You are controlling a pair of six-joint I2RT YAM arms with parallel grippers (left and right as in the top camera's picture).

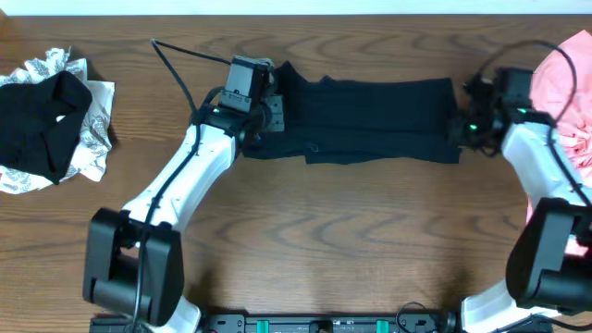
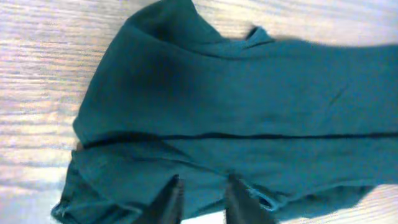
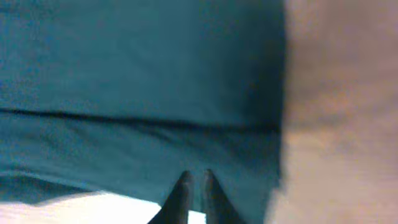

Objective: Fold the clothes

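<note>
Overhead: black shirt (image 1: 370,116) lies mid surface (image 1: 324,240), folded into long strip, more folds left. At one end left pincer (image 1: 271,116), small gap, cannot tell if gripping. At other end right pincer (image 1: 460,125), closed. Beside them pink tee (image 1: 569,83) and far heap (image 1: 46,120), not folded yet.

Brown wood-grain table (image 1: 324,240)

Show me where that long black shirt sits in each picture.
Overhead: the black shirt lies as a long band at top centre.
Left wrist: the shirt fills most of the picture, looking teal, its end at the left.
Right wrist: the shirt fills the left two-thirds, ending at a straight edge with wooden table on the right.
Shared landmark: the dark fold line running lengthwise along the shirt.
</note>
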